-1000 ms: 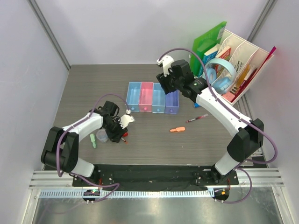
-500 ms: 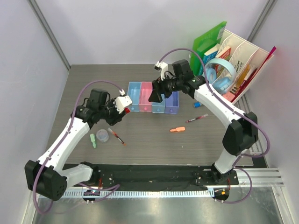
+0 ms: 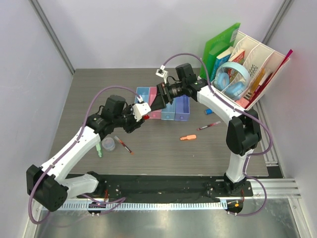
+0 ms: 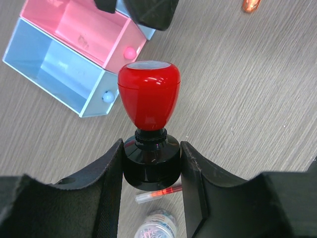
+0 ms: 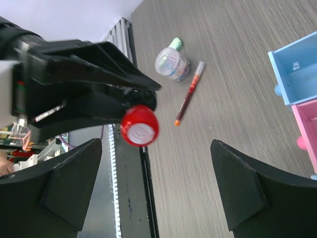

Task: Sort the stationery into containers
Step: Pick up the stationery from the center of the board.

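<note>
A: Where's the left gripper [image 4: 151, 166]?
B: Its arm is stretched forward and inward, fingers clamped on the black base of the red stamp [image 4: 148, 94].
A: And the right gripper [image 5: 157, 181]?
B: Arm bent leftward — jaws spread wide, holding nothing, facing the left one.

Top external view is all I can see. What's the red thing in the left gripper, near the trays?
Observer: A stamp: red knob, black base. The left gripper is clamped on the base.
Operator: Is the right gripper on it?
Observer: No. Its wrist view shows it wide open, with the knob's flat end facing it, clear of both fingers.
Operator: What's in the round clear case?
Observer: Coloured paper clips, by the look of it.
</note>
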Controlling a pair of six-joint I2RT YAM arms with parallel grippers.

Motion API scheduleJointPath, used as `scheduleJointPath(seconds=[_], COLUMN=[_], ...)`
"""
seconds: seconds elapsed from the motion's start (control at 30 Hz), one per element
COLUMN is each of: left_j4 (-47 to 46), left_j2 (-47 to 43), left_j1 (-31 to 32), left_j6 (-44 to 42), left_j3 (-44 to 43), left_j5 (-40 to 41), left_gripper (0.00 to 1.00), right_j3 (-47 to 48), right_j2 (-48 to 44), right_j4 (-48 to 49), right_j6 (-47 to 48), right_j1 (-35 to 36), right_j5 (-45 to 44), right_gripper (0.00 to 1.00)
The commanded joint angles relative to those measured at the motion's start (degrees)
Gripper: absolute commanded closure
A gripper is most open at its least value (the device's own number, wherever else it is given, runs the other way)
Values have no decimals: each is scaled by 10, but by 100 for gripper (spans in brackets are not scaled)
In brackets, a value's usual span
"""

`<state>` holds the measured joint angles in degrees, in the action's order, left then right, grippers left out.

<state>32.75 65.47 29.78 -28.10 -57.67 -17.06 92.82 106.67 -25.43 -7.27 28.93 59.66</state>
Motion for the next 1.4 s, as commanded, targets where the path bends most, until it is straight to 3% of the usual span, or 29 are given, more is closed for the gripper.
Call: scheduleJointPath(seconds=[0.0,0.3,0.63,1.13,1.37], left_j4=[-36,-42,-44,-62,-66], left_j2=[16,44,21,4,6], left_j1=[14,35,43,44,45], left_j6=[6,9,10,12,12], left_j3=[-10,-31,-23,-10,-4], left_j5=[27,48,57,61,60], left_gripper=[100,100,100,100,100], right_j3=[11,-11,-23,-33,-29], right_j2=[-20,-16,-7,-1,-1], right_j4=[44,64,73,78,78], right_j6=[-38,-49,-55,-53,-54], right_j1=[7,23,29,38,46], right_j5=[35,18,20,20,25], right_gripper=[4,6,18,24,39])
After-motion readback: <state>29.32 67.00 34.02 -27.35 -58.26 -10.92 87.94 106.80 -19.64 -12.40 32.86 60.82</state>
